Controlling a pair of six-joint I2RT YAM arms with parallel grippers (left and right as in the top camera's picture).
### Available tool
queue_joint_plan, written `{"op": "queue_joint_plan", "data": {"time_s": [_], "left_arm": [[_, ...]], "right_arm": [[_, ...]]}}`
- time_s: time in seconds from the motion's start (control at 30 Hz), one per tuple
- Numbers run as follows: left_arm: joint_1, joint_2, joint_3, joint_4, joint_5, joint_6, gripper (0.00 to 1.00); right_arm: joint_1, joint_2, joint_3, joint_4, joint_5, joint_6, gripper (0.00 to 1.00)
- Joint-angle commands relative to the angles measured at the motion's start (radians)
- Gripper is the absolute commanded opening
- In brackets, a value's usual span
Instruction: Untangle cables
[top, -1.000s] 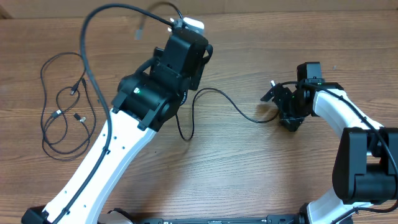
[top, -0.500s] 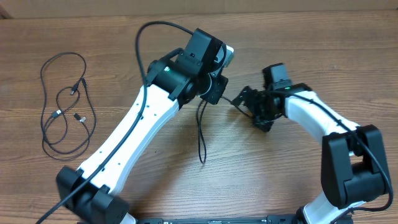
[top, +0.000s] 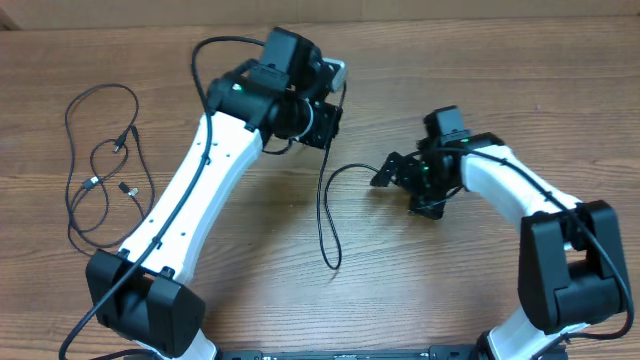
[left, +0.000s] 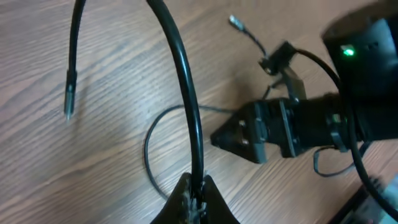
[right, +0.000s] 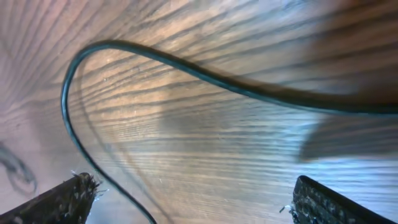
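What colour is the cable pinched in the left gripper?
The cable in the left gripper is plain black; clearest in the left wrist view.

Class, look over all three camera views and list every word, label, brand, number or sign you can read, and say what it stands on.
None: no words, numbers or brand marks can be read in any view.
The left arm, the right arm, the cables and the wooden table show no lettering.
There is a small green light on the right arm's black housing; it carries no text.
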Motion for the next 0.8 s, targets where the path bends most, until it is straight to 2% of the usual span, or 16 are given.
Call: {"op": "queue_joint_plan", "data": {"time_s": [0.0,0.23,0.3,0.4,0.53,0.63,0.7,0.77], "left_arm": [[0.008,0.010,0.011,0.038,0.053,-0.138,0.04],[-0.026,0.079,0.011,0.132,0.051,-0.228,0.04],[-0.043,0.116,0.011,0.167,0.054,-0.251,0.04],[-0.069,0.174,0.011,0.219,0.054,-0.259,0.04],[-0.101,0.248,0.011,0.282,0.054,-0.304,0.04],[-0.116,0.286,0.011,0.322,0.054,-0.338,0.08],[-0.122,0.304,0.011,0.357,0.054,-0.341,0.17],[-0.125,0.316,0.011,0.400,0.053,-0.341,0.61]], "right_arm": [[-0.085,-0.001,0.055,-0.030,-0.057,-0.136,1.00],[-0.266,-0.001,0.046,-0.059,0.134,-0.120,1.00],[-0.297,-0.001,0.024,-0.054,0.201,-0.058,1.00],[-0.317,-0.001,-0.007,-0.047,0.251,0.005,1.00],[-0.315,-0.001,-0.063,-0.007,0.254,0.004,1.00],[-0.314,-0.001,-0.097,0.014,0.254,0.004,1.00],[-0.314,-0.001,-0.107,0.018,0.255,0.004,1.00],[-0.314,-0.001,-0.112,0.019,0.255,0.003,1.00]]}}
